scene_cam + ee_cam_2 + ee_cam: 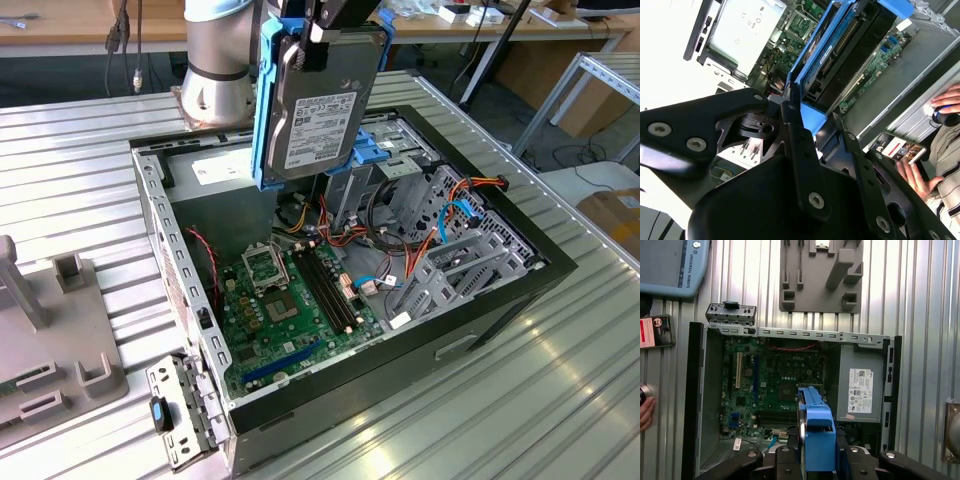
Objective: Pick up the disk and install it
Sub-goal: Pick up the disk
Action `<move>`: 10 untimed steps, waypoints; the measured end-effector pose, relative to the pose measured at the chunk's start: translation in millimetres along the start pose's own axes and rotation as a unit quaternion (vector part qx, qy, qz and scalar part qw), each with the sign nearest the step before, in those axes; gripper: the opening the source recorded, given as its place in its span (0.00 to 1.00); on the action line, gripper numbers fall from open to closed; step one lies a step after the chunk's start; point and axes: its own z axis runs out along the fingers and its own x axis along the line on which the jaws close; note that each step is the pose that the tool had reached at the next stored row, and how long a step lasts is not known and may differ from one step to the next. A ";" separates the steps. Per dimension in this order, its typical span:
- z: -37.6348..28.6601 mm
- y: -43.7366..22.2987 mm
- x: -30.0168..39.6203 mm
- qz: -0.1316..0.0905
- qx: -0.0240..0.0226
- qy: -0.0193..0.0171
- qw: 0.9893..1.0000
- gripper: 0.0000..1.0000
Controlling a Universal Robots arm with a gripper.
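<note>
Disk [320, 110] hung upright in its blue frame, pinched by the tool [315, 38] at its top edge, clear above the open computer case [490, 325]. Below it sat the green motherboard [290, 310], with the grey power supply [860, 390] just beside. Case lay on the ribbed metal worktop [80, 170]. 1 hand [645, 412] rested nearby in the first wrist view.

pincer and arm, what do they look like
The pincer is matte black, built of flat angular bars fixed with silver screws. The arm is a round silver-grey metal tube with a pale blue band.
</note>
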 end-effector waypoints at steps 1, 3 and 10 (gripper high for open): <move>0.0 0.0 0.0 0.000 0.000 0.000 1.000 0.36; 0.0 0.0 0.0 0.000 0.000 0.000 1.000 0.36; -0.1 0.0 2.3 0.000 0.000 0.000 1.000 0.36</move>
